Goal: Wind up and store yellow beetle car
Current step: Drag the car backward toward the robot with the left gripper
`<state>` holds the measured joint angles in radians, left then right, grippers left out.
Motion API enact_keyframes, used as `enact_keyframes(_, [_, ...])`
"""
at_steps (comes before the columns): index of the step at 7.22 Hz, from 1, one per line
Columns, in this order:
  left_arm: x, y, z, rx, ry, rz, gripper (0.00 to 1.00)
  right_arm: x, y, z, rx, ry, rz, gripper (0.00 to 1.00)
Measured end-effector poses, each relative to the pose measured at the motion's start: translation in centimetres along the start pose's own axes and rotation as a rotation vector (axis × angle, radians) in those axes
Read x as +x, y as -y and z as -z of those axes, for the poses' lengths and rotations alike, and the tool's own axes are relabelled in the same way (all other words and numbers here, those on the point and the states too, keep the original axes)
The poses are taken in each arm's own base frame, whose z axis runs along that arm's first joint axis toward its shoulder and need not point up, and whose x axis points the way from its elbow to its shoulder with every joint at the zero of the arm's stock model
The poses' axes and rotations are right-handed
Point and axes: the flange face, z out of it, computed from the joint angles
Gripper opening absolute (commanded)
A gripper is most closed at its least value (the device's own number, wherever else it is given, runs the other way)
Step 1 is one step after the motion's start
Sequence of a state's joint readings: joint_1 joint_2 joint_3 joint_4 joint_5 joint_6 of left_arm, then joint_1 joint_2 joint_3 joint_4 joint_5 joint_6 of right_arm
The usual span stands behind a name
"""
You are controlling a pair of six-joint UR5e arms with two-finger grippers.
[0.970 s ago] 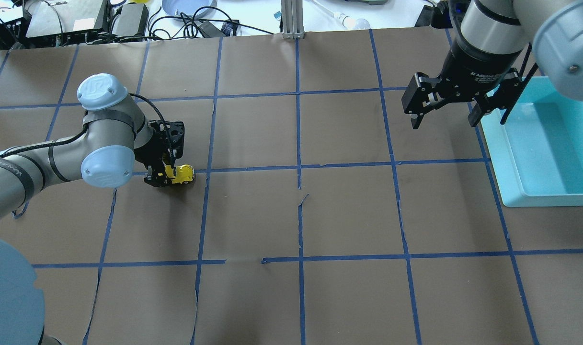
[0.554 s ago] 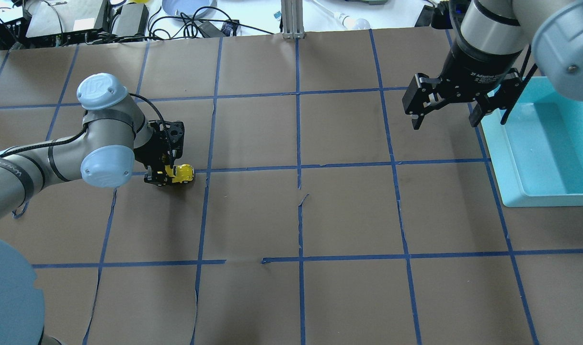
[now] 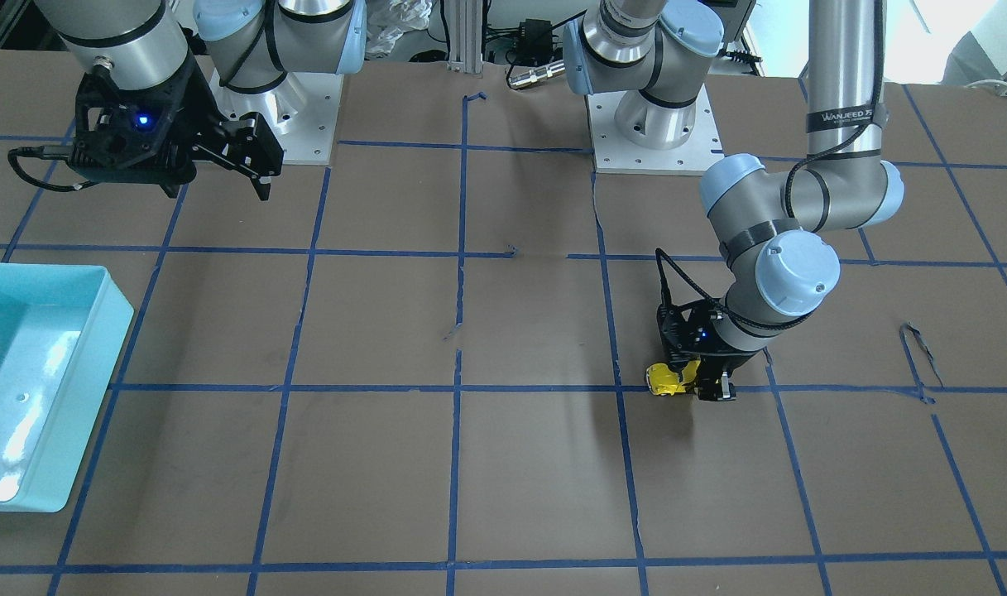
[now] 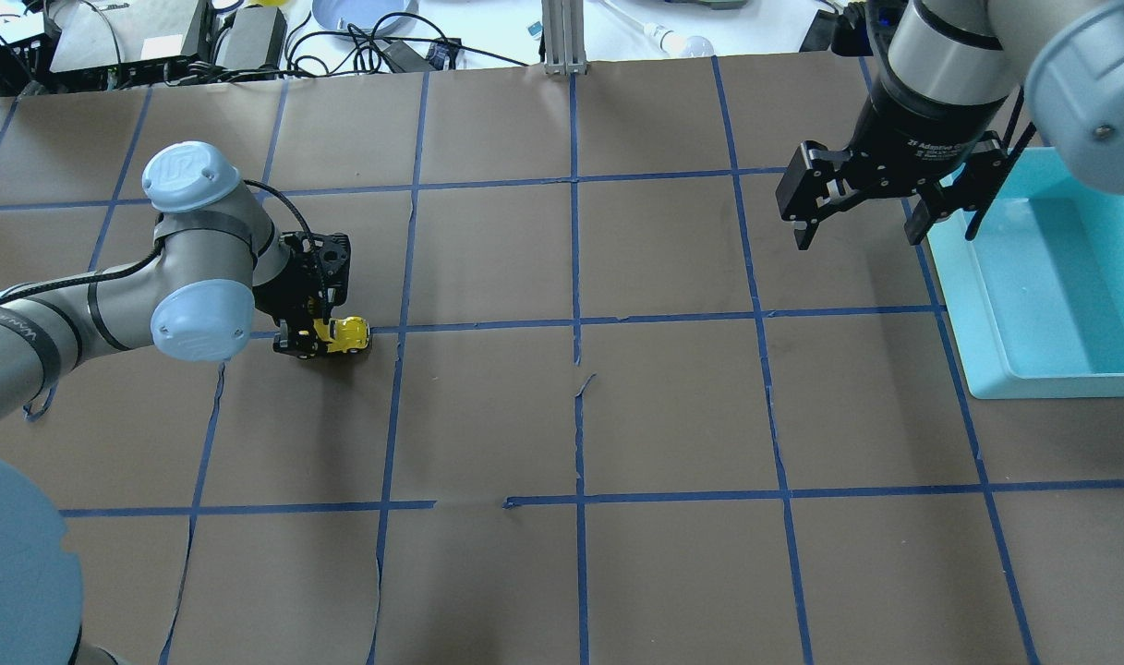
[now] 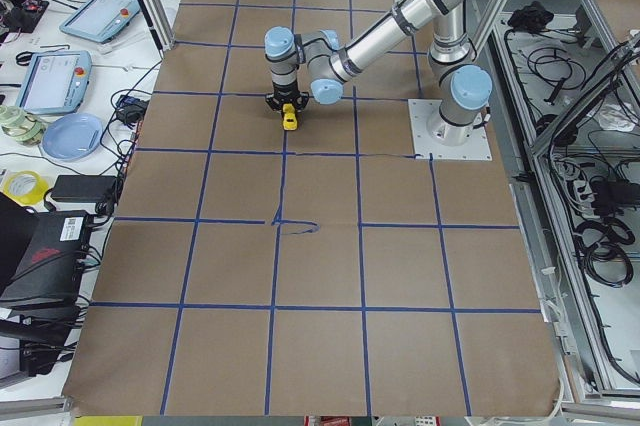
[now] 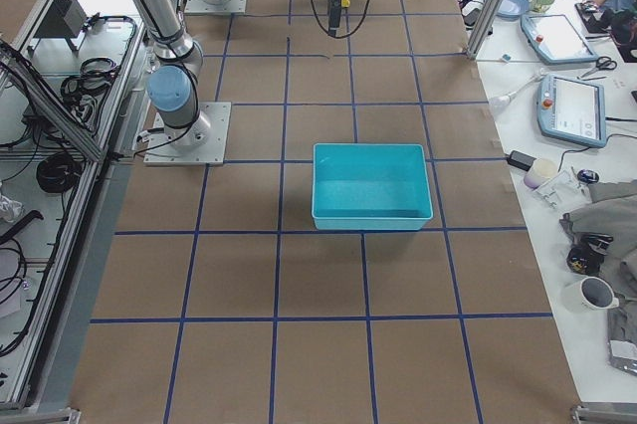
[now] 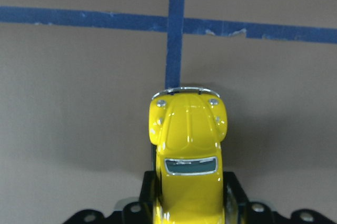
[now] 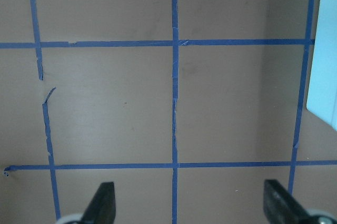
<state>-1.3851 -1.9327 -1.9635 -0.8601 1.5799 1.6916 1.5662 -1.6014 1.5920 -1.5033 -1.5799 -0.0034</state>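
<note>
Brown paper table [image 3: 503, 463], front-facing view: the yellow beetle car [image 3: 665, 380] lies on a blue tape line, its rear pinched in the left gripper [image 3: 702, 383] and its nose sticking out towards the teal bin [image 3: 89, 406], which is well away. The right gripper [image 3: 218, 186] hangs spread and empty.

Overhead: the car [image 4: 349, 334] pokes out of the left gripper [image 4: 314, 337]. The right gripper [image 4: 855, 235] is wide apart, just beside the bin [image 4: 986, 314].

Exterior left: the car [image 5: 289, 121] sits under the near arm's claw.

Left wrist: the car's [image 7: 188, 140] back half sits between the two fingers [image 7: 234, 192], with its bonnet pointing at a tape crossing.

Right wrist: the right gripper [image 8: 190, 205] is spread over bare paper.
</note>
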Motion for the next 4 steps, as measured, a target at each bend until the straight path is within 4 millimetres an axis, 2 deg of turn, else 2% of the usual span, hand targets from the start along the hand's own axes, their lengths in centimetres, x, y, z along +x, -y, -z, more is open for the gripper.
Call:
enact_keyframes(2, [0.0,-0.4,-0.1,0.0,-0.002,0.007,0.19,0.0,0.0,0.0,0.0,0.0,0.001,1.0])
enact_keyframes(4, [-0.1,-2.3,-0.2,0.004,-0.005,0.022,0.19,0.0,0.0,0.0,0.001,0.0,0.003,1.0])
